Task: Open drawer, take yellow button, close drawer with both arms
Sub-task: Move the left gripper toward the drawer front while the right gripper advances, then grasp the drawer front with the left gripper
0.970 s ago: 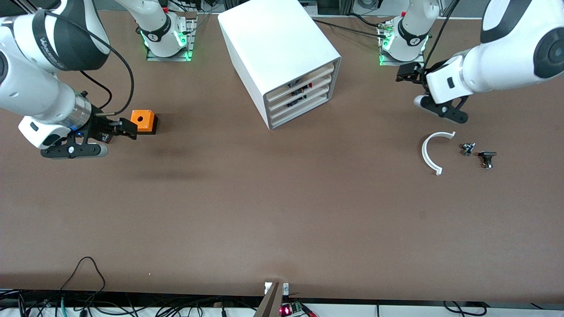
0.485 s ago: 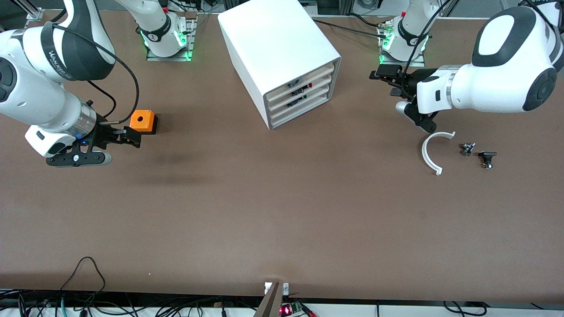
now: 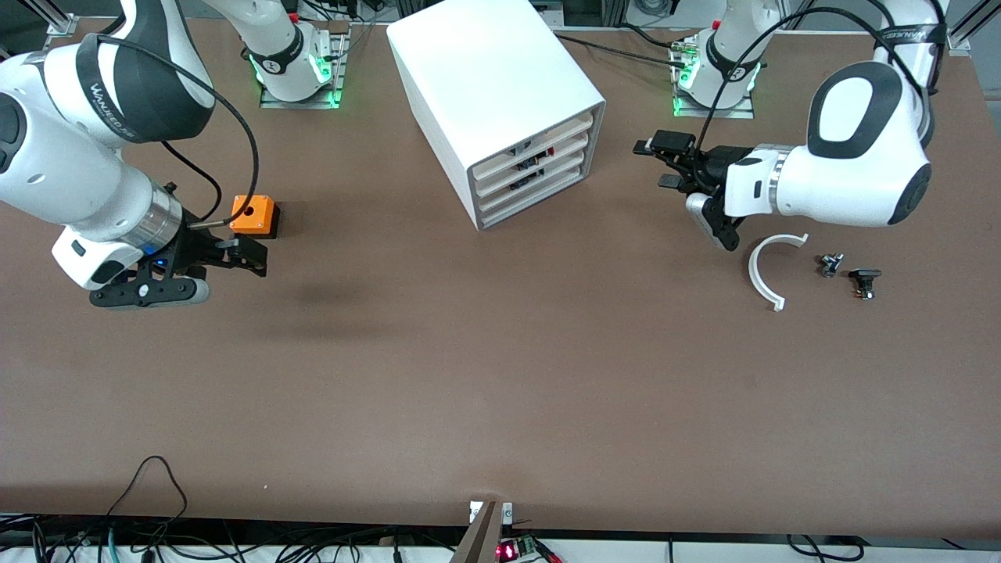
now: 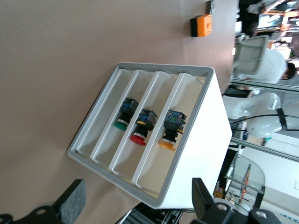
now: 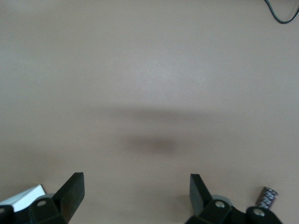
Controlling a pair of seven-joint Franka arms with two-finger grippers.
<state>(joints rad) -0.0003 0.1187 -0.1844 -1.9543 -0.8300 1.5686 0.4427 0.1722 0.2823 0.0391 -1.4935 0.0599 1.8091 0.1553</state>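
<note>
While my two white jointed arms reach in over the brown table (image 3: 500, 375), the white box-shaped drawer cabinet (image 3: 493, 94) stands between their bases with its four shallow drawers all pushed in. My left gripper (image 3: 665, 163) hangs in the air in front of the drawer fronts, toward the left arm's end of the table, turned to face them; its black fingers (image 4: 70, 205) are spread wide and hold nothing. Through the left wrist view, three push-buttons lie in three neighbouring drawers: one with a green cap (image 4: 122, 122), one with a red cap (image 4: 139, 137), and the tiny push-button with a round orange-yellow cap on a dark body (image 4: 167, 140), which sits in the third drawer counted from the table, just under the topmost one. My right gripper (image 3: 249, 256) hovers over the table just beside the small orange box with a round hole in its top (image 3: 253, 214), nearer to the front camera than the box; its black fingers (image 5: 70, 193) are also wide apart and empty. Toward the left arm's end of the table rest a white curved half-ring (image 3: 768, 270), a small grey metal part (image 3: 830, 264) and a small flat black part (image 3: 864, 280), close together in a row.
</note>
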